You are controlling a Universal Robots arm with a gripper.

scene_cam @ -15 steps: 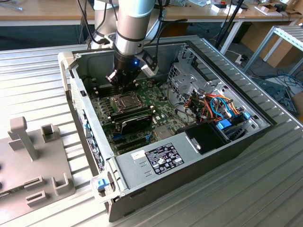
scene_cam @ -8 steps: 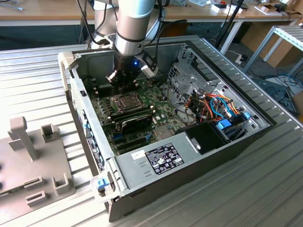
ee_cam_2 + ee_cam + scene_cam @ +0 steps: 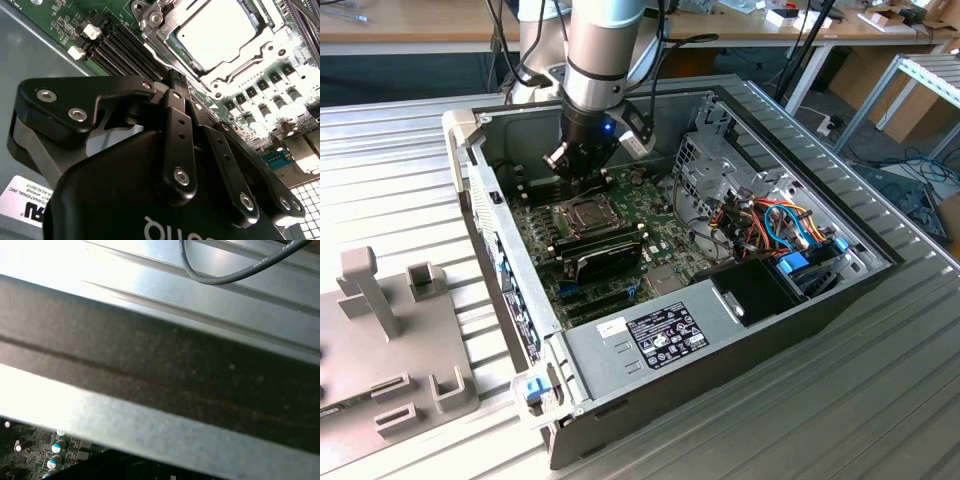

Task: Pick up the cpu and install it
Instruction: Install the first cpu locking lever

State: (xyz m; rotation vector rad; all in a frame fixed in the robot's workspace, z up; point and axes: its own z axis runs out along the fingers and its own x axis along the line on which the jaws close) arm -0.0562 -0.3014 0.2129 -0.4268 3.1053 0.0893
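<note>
The cpu (image 3: 215, 30) lies flat in its socket (image 3: 159, 22) on the green board (image 3: 660, 212). The tool (image 3: 175, 82) hangs just on its far side, pinched narrow, holding nothing. I think slow, straight, gentle moves suit this, so the chip never tilts.

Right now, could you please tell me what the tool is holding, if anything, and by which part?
Not the cpu: it lies flat in the socket, apart from the tool. The tool holds nothing.
</note>
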